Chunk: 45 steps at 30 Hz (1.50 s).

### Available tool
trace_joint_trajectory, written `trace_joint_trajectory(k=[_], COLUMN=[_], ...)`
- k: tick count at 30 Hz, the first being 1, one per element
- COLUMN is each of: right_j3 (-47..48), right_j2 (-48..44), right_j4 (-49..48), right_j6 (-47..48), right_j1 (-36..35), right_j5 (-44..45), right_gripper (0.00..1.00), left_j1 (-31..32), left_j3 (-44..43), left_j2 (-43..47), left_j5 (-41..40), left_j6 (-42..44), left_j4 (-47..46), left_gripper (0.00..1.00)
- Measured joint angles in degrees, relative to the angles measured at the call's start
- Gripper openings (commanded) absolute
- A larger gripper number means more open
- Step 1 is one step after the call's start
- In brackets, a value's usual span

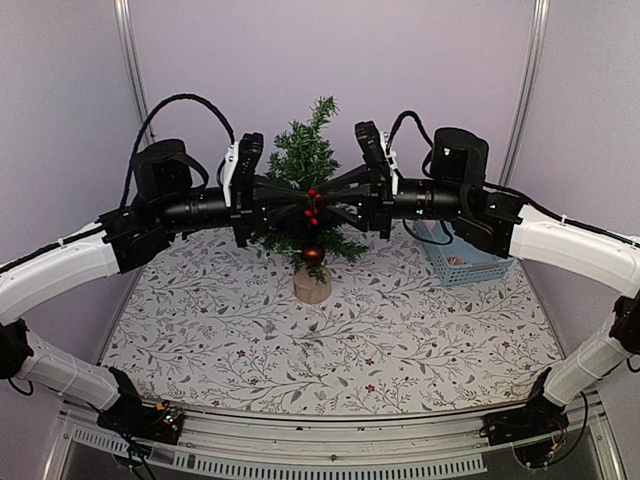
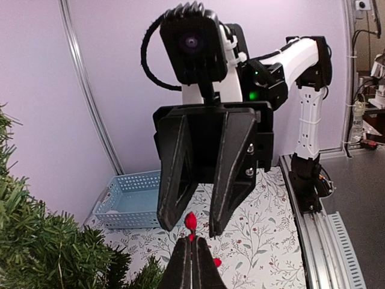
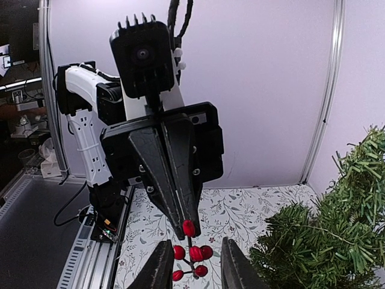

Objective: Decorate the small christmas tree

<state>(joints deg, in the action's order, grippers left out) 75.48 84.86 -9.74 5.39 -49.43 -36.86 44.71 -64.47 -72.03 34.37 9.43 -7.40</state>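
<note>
At centre of top view, clamping red berry sprig [image 3: 194,256] in left gripper [image 2: 192,256], fingers closed on stem. Straddling berries with right gripper [image 3: 194,243], fingers apart. Locating small christmas tree [image 1: 303,155] upright at upper centre, just behind both tips, long axis vertical, arms equally near. Judging next move: closing right gripper on sprig, opening left. Finding no legible writing.

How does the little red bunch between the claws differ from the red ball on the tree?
The berry sprig is several small bright red beads on a stem; the ball is one bigger, darker, shiny globe. The berry sprig is pinched in the left gripper, held clear of the tree; the ball already hangs low on it. Both are red ornaments.
</note>
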Motion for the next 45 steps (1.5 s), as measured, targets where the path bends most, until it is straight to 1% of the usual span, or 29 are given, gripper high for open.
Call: trace_joint_trajectory(k=[2, 8, 10, 12, 13, 14, 18, 21, 22, 24, 29, 31, 37, 42, 45], right_j3=[0.0, 0.2, 0.2, 0.2, 0.2, 0.2, -0.1, -1.2, -2.0, -4.2, -9.4, -10.4, -10.1, -7.5, -5.3], right_j2=[0.2, 0.5, 0.5, 0.5, 0.5, 0.5, 0.2, -0.5, -0.9, -1.9, -3.3, -3.3, -1.7, 3.4, 7.0], right_j4=[0.4, 1.2, 1.4, 1.3, 1.3, 1.2, 0.2, -1.2, -2.1, -4.6, -12.0, -15.1, -25.4, -32.2, -34.2], right_j6=[0.1, 0.6, 0.8, 0.9, 0.8, 0.8, 0.8, 0.4, 0.1, -0.9, -4.8, -6.7, -10.3, -12.0, -13.3], right_j1=[0.0, 0.0, 0.0, 0.0, 0.0, 0.0, 0.0, 0.5, 0.9, 2.2, 6.2, 7.3, 8.5, 8.6, 8.7], right_j5=[-0.1, -1.0, -1.3, -1.2, -1.2, -1.2, 0.1, 1.7, 2.2, 3.0, 6.3, 7.6, 12.2, 15.5, 16.0], right_gripper=[0.20, 0.00, 0.00, 0.00, 0.00, 0.00, 0.00, 0.00, 0.00, 0.00, 0.00, 0.00, 0.00, 0.00, 0.00], left_j1=[0.0, 0.2, 0.2, 0.2, 0.2, 0.2, 0.3, 0.1, -0.1, -0.7, -3.7, -4.7, -6.0, -6.4, -6.5], left_j3=[-0.1, -0.2, -0.2, -0.2, -0.2, -0.2, -0.3, -0.2, -0.2, 0.2, 4.2, 5.4, 6.9, 8.4, 8.7], left_j2=[0.0, -0.2, -0.4, -0.4, -0.4, -0.4, -0.4, -0.3, -0.3, 0.2, 3.3, 4.2, 5.3, 5.9, 6.1], left_j5=[0.0, 0.0, -0.3, -0.9, -1.1, -1.4, -3.0, -4.7, -5.3, -6.7, -9.8, -11.2, -14.8, -16.5, -17.1], left_j6=[0.0, 0.0, 0.0, -0.1, -0.1, -0.2, -1.3, -2.4, -2.8, -4.0, -7.6, -9.0, -12.1, -13.4, -13.8], left_j4=[0.0, 0.0, 0.0, 0.0, 0.0, 0.0, 0.0, 0.0, 0.0, -0.6, -3.8, -4.9, -7.5, -8.4, -8.6], left_gripper=[0.00, 0.00, 0.01, 0.05, 0.11, 0.22, 0.44, 0.53, 0.57, 0.62, 0.86, 0.98, 0.99, 0.99, 0.99])
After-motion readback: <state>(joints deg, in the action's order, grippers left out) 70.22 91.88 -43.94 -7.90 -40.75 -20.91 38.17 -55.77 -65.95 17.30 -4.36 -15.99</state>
